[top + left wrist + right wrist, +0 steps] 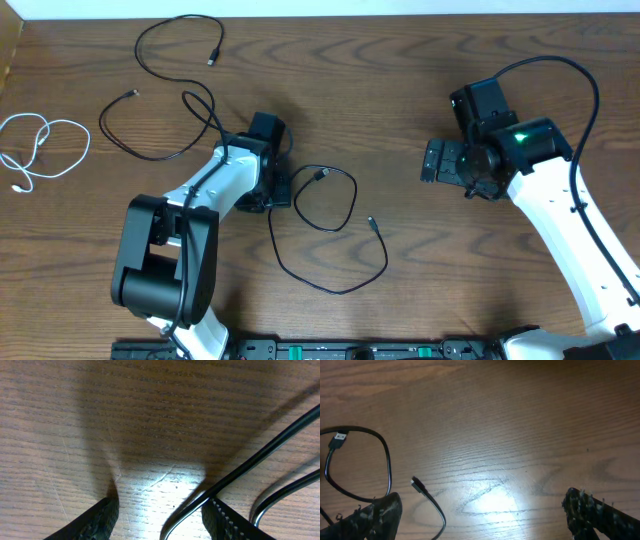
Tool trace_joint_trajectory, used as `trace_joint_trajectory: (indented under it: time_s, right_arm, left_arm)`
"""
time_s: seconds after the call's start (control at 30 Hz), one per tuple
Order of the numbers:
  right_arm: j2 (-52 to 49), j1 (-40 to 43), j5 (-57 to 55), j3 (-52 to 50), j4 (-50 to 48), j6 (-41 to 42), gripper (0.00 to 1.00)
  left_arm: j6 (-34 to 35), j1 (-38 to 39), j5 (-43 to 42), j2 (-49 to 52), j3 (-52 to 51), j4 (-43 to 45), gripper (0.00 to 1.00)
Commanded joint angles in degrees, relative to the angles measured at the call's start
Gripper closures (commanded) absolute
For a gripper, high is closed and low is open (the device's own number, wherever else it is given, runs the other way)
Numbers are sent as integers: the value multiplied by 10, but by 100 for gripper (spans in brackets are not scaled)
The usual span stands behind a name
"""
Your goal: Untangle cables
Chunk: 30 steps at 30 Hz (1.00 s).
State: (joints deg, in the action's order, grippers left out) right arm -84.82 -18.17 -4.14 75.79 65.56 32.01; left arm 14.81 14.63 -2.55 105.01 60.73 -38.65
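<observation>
Cables first: the white cable [88,143] lies coiled at the left edge of the overhead frame, long axis left to right. One black cable [150,158] sprawls across the upper left. The other black cable [354,195] loops at centre, stretched from upper left to lower right, its small plug [417,484] pointing up-left. My left end effector [160,522] is down at the desk [150,420], jaws apart. That cable runs diagonally between them toward the upper right, against the lower-right finger [225,520]. My right end effector [485,515] hangs wide apart, gripping nothing.

Brown wood-grain table [400,60], fine scratches, bright glare patch
</observation>
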Motion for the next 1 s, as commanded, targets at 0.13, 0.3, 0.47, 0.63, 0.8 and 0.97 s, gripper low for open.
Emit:
trace_joint_trajectory:
  time_s: [0.13, 0.3, 0.47, 0.63, 0.8, 0.97]
  right_arm:
    - [0, 5, -9, 1, 0, -3, 1]
    - [0, 5, -9, 1, 0, -3, 1]
    - [0, 5, -9, 1, 0, -3, 1]
    - [0, 5, -9, 1, 0, -3, 1]
    - [0, 5, -9, 1, 0, -3, 1]
    - [0, 5, -9, 1, 0, -3, 1]
  left_arm:
    - [2, -1, 56, 22, -60, 23, 55]
    - [16, -1, 56, 22, -80, 28, 92]
    - [20, -2, 56, 22, -87, 32, 92]
    - [20, -2, 56, 14, -73, 11, 93]
    - [21, -2, 41, -38, -45, -31, 92]
    - [21, -2, -11, -151, -42, -35, 92]
